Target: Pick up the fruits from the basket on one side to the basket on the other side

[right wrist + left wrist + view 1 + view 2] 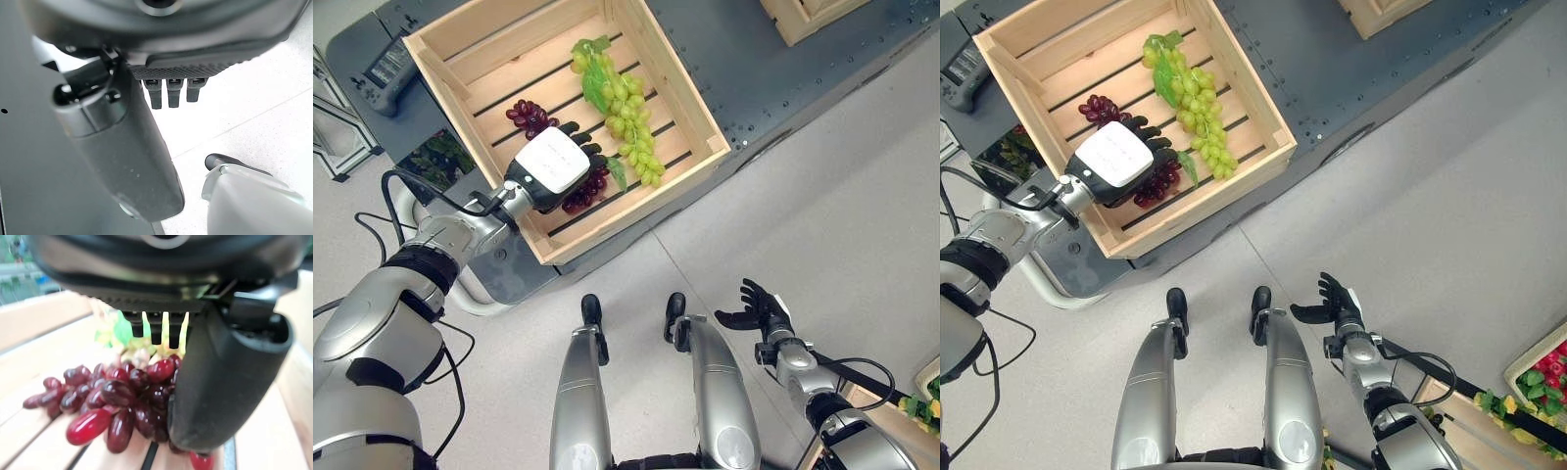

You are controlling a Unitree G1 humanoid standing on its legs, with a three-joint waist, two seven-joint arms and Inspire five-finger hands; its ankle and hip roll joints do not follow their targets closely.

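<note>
Left hand: the left hand (551, 168) reaches into the wooden crate from its near edge, palm down over the red grapes; in its wrist view the thumb (222, 382) rests against the bunch and the fingers reach past it, but whether they have closed round the fruit cannot be told.
Right hand: the right hand (756, 309) hangs low over the floor, well apart from the crate, fingers loosely spread and holding nothing.
Bench: a dark bench (773, 88) carries the crate.
Wooden crate: the wooden crate (680, 83) with a slatted bottom serves as the source basket.
Green grapes: a long bunch of green grapes (625, 113) lies just beside the left hand, untouched.
Red grapes: the red grapes (1097, 107) lie on the slats, partly under the left hand.
Step in hand: judged to be the grasp of the red bunch, the first pick.
Next move: likely calls for a firm closure round the bunch, then a lift clear of the crate wall without dragging the green bunch.
</note>
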